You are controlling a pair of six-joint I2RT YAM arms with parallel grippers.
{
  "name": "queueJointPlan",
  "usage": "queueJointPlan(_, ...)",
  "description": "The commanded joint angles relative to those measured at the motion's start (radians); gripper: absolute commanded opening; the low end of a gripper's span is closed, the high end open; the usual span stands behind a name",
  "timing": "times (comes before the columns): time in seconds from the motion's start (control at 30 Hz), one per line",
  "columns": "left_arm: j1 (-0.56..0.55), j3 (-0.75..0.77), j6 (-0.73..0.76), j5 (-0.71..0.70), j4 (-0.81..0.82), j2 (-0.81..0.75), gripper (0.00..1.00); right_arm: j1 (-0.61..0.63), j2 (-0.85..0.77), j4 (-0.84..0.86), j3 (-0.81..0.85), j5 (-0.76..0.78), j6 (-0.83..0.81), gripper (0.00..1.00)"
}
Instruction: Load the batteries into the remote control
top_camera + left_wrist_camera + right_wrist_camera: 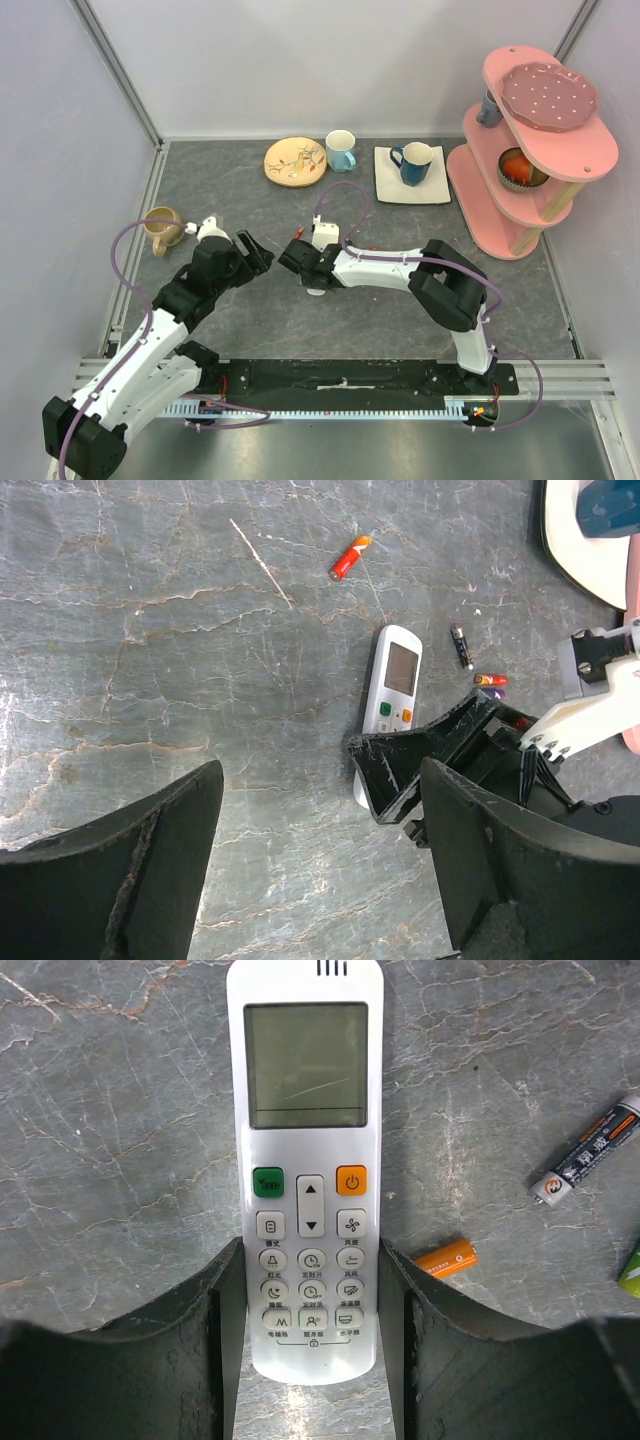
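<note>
Grey stone-pattern table [150, 680] carries the remote [310, 1190] flat and face up. Display and buttons are visible, so its back (where a battery cover would normally sit) is hidden.

**Right gripper** [310, 1255]: positioned over the remote's button end. The jaws are drawn in to the remote's width, with one finger flush against each long edge. This reads as a grip on the remote, which lies on the table.

**Left gripper** [320, 770]: hovers near the remote's button end. Its jaws are spread wide and hold nothing; the table and parts of the remote and right gripper show between them.

**Batteries** are all loose on the table:
- orange cell [446, 1258] — just beside the remote's button end, not touching it
- dark cell [590, 1150] — on the same side, farther from the remote
- green cell [632, 1270] — on the same side again, cut off by the picture's edge
- red cell [350, 557] — beyond the remote's display end, well apart

**Progress**: judged to be at an early stage. No cell is in either gripper, and none can be seen in the remote.

Remaining steps, as far as the views allow:
1. Turn the remote over to expose its back.
2. Open the compartment.
3. Pick up the cells one at a time.
4. Seat each cell — polarity matters here.

Whether the cover is on or off cannot be determined from these views.
</note>
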Motion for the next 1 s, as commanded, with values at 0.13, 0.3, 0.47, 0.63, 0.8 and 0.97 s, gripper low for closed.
queueJointPlan(0.13, -0.004, 0.01, -0.018, -0.002, 0.019, 0.052, 0.9, 0.006, -0.098, 0.01, 0.037, -0.001, -0.049, 0.63)
queueJointPlan(0.3, -0.004, 0.022, -0.018, -0.002, 0.028, 0.081, 0.93, 0.006, -0.128, 0.017, 0.024, -0.009, -0.1, 0.77)
queueJointPlan(0.47, -0.004, 0.011, -0.01, 0.001, 0.072, 0.084, 0.95, 0.006, -0.209, 0.011, 0.004, 0.037, -0.195, 0.81)
queueJointPlan(0.63, -0.039, 0.02, 0.02, 0.01, 0.128, 0.129, 0.96, 0.0, -0.46, -0.007, -0.136, 0.216, -0.397, 0.98)
queueJointPlan(0.8, -0.137, 0.138, 0.049, 0.022, 0.143, 0.363, 0.92, -0.019, -0.678, 0.049, -0.351, 0.279, -0.542, 0.98)
queueJointPlan(0.97, -0.194, 0.256, 0.1, 0.018, 0.166, 0.569, 0.9, -0.02, -0.847, 0.085, -0.472, 0.293, -0.592, 0.98)
